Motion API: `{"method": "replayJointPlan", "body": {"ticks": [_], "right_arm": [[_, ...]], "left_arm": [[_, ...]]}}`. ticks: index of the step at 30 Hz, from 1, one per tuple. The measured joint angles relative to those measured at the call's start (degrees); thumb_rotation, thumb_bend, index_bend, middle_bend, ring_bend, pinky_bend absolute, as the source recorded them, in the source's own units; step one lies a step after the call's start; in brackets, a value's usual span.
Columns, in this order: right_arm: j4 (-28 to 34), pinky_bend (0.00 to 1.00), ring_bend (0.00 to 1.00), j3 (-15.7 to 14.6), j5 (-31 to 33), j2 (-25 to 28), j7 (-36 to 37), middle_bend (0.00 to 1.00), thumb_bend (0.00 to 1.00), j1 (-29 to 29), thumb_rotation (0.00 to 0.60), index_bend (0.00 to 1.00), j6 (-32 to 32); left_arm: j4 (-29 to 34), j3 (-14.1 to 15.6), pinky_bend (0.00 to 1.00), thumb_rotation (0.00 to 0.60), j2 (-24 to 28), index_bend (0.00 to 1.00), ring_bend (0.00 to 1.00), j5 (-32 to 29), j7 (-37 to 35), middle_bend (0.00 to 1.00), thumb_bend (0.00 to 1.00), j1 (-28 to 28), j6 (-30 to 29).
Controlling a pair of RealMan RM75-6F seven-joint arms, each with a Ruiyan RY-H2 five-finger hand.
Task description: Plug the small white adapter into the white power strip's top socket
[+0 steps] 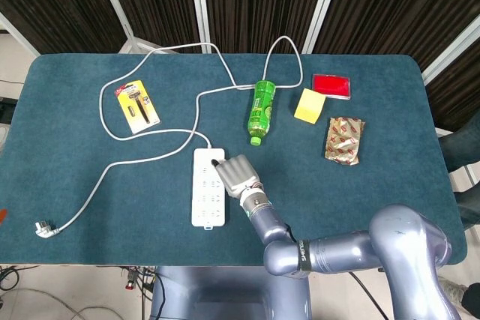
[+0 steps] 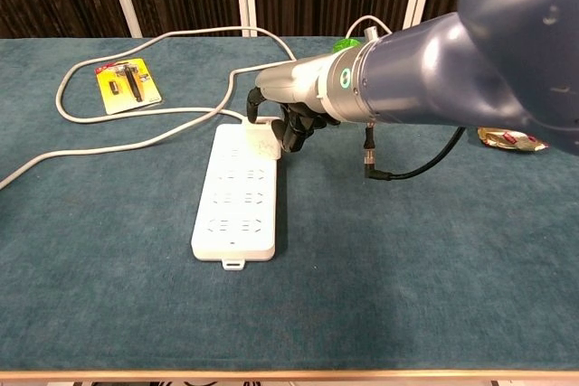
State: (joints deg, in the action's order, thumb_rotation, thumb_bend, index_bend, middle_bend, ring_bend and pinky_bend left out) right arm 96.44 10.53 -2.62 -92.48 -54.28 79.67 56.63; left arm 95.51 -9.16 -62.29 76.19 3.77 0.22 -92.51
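Note:
The white power strip (image 1: 205, 201) (image 2: 235, 210) lies flat near the table's front, its cord leaving from the far end. My right hand (image 1: 237, 173) (image 2: 288, 122) hovers over the strip's far right corner, fingers curled down. It grips the small white adapter (image 2: 264, 144), which touches the strip at the top socket. In the head view the hand hides the adapter. How deep the adapter sits in the socket I cannot tell. The left hand is in neither view.
The strip's grey cable (image 1: 150, 136) loops across the left and back of the table to a loose plug (image 1: 43, 228). A razor pack (image 1: 136, 108), a green bottle (image 1: 260, 110), a yellow block (image 1: 309, 105), a red box (image 1: 331, 85) and a snack packet (image 1: 345, 140) lie further back.

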Motion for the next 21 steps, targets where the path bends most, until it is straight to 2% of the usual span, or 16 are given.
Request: {"method": "replayJointPlan", "body": {"ticks": [9,14,18,21], "right_arm": [[0.7,0.80,0.85,0.0,-0.4,0.6,0.5,0.90,0.85,-0.1,0.600,0.62,0.2],[1.0,0.80,0.85,1.0,-2.3,0.9,2.8,0.90,0.85,-0.8,0.600,0.61,0.9],[1.2,0.80,0.85,2.2,-5.6,1.2,5.9,0.90,0.85,-2.1,0.600,0.55,1.9],[1.8,0.80,0.82,3.6,-8.2,1.8,9.1,0.83,0.85,-3.4,0.600,0.48,2.9]], "left_arm": [[0.0,0.0,0.00,0.600,0.0,0.20,0.00,0.0,0.1,0.00,0.10,-0.1,0.2],[0.0,-0.1,0.00,0.600,0.0,0.20,0.00,-0.2,0.0,0.00,0.10,0.0,0.1],[0.0,-0.2,0.00,0.600,0.0,0.20,0.00,-0.3,0.1,0.00,0.10,0.0,0.1],[0.0,-0.1,0.00,0.600,0.0,0.20,0.00,-0.1,0.2,0.00,0.10,0.0,0.1]]}}
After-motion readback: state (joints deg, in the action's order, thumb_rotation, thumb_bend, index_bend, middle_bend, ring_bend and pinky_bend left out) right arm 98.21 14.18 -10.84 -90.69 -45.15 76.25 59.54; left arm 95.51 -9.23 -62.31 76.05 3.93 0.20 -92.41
